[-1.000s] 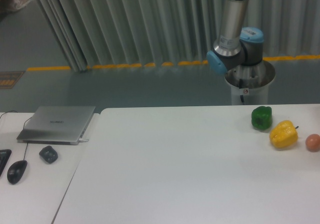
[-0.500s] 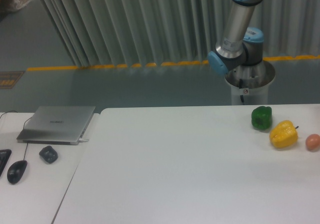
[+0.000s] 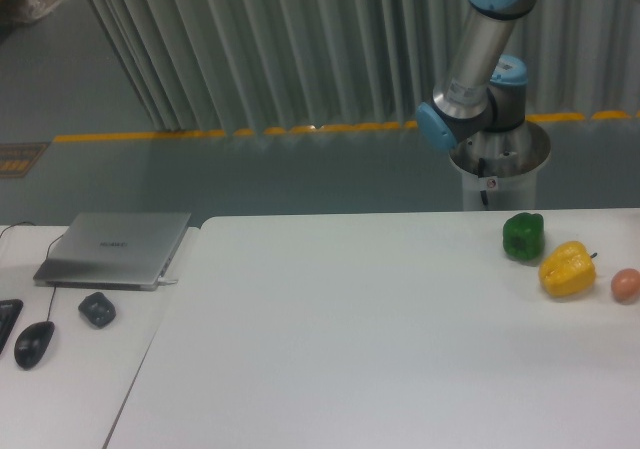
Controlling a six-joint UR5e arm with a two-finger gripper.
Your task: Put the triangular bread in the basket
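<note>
From the fixed camera, only the arm's (image 3: 478, 64) lower joints and grey link show, rising from its pedestal (image 3: 497, 174) behind the far right of the white table (image 3: 370, 359) and leaving the picture at the top. The gripper itself is out of view, so I cannot tell whether it is released or clenched, and places cannot be reckoned from it. Neither the triangular bread nor the basket shows anywhere here.

Just in front of the pedestal sits a green bell pepper (image 3: 523, 236), a yellow bell pepper (image 3: 567, 270) just beside it, and what looks like a small orange-pink ball (image 3: 625, 285) at the right edge. Well apart, on the left desk, lie a closed laptop (image 3: 113, 249), a dark mouse (image 3: 33, 343) and a small grey lump (image 3: 97, 309).
</note>
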